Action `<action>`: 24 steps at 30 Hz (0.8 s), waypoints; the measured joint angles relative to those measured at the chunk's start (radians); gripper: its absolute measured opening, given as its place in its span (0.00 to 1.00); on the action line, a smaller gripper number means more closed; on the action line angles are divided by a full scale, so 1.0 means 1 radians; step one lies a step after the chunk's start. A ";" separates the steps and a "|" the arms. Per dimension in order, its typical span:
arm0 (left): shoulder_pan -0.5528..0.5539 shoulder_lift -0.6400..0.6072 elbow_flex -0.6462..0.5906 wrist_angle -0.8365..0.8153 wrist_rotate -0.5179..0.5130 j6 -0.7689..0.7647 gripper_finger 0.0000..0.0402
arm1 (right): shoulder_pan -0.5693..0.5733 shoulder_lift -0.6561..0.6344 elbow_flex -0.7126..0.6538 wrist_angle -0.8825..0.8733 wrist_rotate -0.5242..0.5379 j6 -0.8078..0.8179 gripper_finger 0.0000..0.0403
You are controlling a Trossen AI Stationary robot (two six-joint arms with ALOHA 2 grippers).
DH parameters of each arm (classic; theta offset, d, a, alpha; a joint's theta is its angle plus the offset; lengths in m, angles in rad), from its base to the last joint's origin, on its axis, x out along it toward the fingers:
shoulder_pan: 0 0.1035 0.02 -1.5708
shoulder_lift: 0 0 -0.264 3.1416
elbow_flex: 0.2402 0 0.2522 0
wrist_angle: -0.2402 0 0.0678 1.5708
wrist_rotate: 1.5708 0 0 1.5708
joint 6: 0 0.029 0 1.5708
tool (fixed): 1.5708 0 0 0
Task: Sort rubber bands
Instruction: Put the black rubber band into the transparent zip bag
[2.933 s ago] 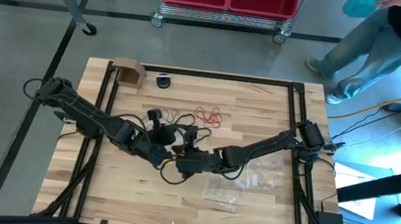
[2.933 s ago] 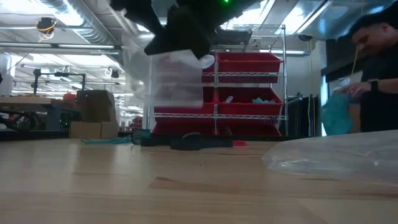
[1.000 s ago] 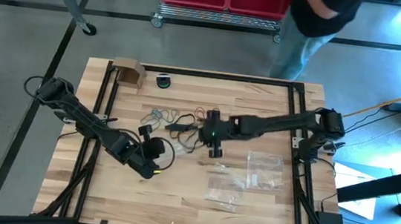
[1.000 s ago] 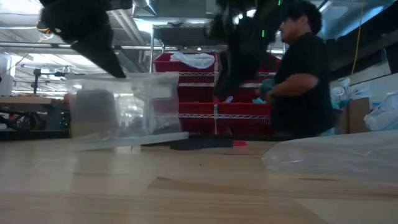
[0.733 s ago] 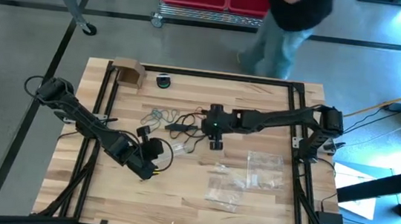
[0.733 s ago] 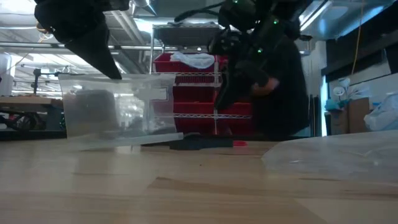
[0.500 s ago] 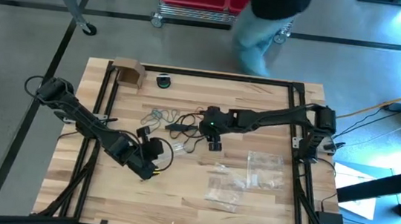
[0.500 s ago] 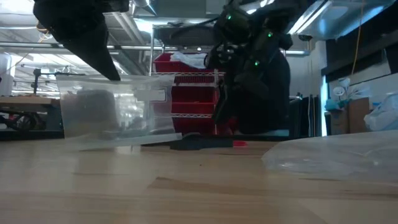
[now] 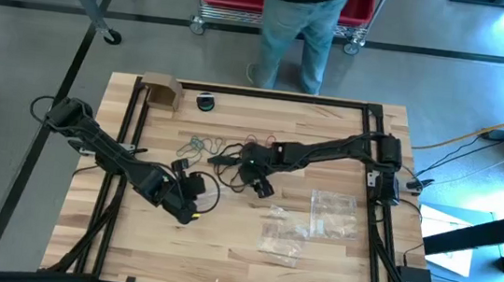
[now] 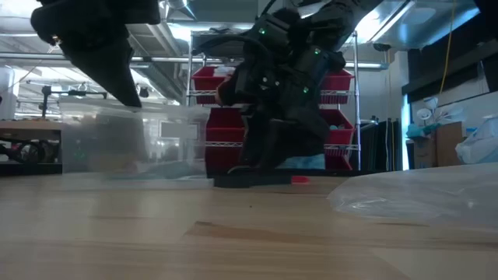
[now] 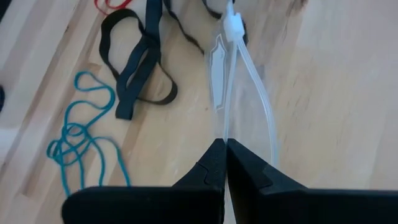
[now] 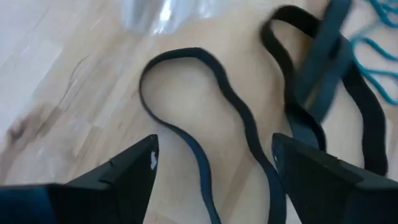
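The wide black rubber bands (image 12: 205, 124) are lying in loose, overlapping loops on the wooden tabletop (image 9: 315, 251), just beside the thin teal rubber bands (image 11: 81, 146) and a few red rubber bands (image 9: 266, 142), all toward the tabletop's far middle. Your right gripper (image 12: 214, 171) is hovering spread wide, straddling one black loop that is lying clear of the tangle. Bring it straight down so that only this single strand sits between the fingers, and keep away from the crossed bands beside it, or you are likely to drag several up together. Your left gripper (image 11: 225, 146) is clenched on the edge of a clear plastic zip bag (image 11: 239, 87), near the bands; hold its mouth steady and facing them.
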 joint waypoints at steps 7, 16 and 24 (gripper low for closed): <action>0.000 0.000 0.000 -0.008 -0.002 -0.018 0.00 | -0.023 0.010 0.001 0.038 -0.019 -0.036 0.73; 0.000 0.000 0.000 -0.004 -0.004 -0.018 0.00 | -0.039 0.083 0.006 0.053 -0.062 -0.024 0.72; 0.000 0.000 0.000 -0.002 -0.004 -0.018 0.00 | -0.036 0.089 0.005 0.018 -0.076 -0.025 0.50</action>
